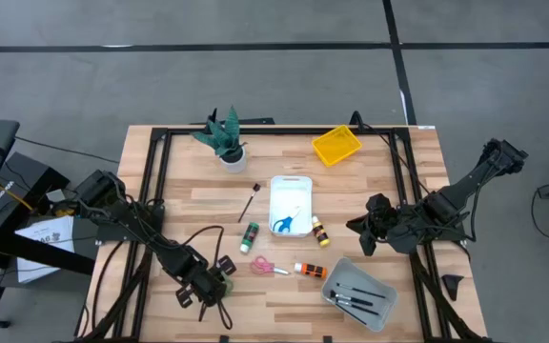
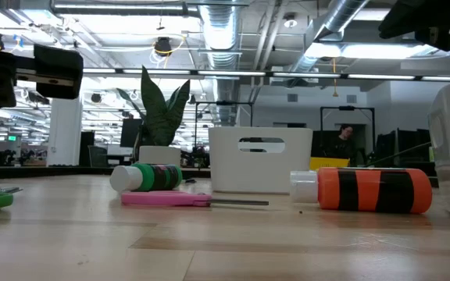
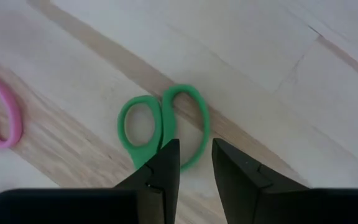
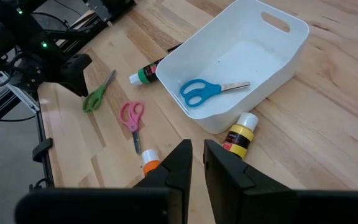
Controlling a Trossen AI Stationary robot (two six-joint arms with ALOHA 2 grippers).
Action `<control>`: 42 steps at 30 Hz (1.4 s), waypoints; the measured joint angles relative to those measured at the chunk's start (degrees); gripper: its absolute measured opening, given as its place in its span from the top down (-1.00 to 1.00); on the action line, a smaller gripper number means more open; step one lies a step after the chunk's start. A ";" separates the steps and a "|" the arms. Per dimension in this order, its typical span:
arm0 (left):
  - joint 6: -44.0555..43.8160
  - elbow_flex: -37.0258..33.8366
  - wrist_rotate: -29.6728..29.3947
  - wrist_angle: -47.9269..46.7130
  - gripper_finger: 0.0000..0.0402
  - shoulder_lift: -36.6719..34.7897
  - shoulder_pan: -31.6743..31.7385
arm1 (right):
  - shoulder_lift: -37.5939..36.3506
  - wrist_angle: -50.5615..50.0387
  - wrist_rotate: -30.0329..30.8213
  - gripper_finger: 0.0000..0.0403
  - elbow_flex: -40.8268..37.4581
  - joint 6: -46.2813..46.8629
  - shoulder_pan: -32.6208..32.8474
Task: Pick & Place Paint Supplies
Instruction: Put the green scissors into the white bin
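Left gripper [image 3: 196,163] sits over the green scissors [image 3: 163,126] near the table's front-left corner. Fingers are a narrow gap apart, tips just above the handle loops, nothing held. The scissors lie flat on the wood.

Right gripper [image 4: 197,155] waits above the right side of the table, fingers nearly together, empty.

Other supplies:
- blue scissors [image 1: 283,225] in the white tray [image 1: 291,182] mid-table
- pink scissors [image 1: 265,267], green bottle [image 1: 249,237] and orange bottle [image 1: 310,271] loose on the wood
- yellow bottle [image 1: 320,232] just beside the white tray
- brushes [image 1: 355,302] in the grey tray [image 1: 346,273] at the front edge
- one brush [image 1: 250,203] loose near the plant [image 1: 223,137]

Risks, my read:
- That gap looks too tight to straddle a loop; descending as is, a fingertip lands on the plastic and skids the scissors away.
- Flat thin handles leave little to bite, so a pinch on one loop could let the blades swing open or slip on lift.
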 joint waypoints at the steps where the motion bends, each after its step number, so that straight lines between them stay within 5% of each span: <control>1: 0.59 0.00 0.00 -0.03 0.57 0.00 0.00 | 0.00 -0.01 0.16 0.81 0.00 -0.01 0.00; 26: 6.69 0.17 -0.46 0.73 0.58 3.74 1.20 | -0.02 -0.45 0.68 0.81 0.00 0.48 -0.22; 42: 6.22 0.13 0.22 0.81 0.96 3.82 3.47 | -0.02 -0.38 0.20 0.81 0.00 0.48 -0.22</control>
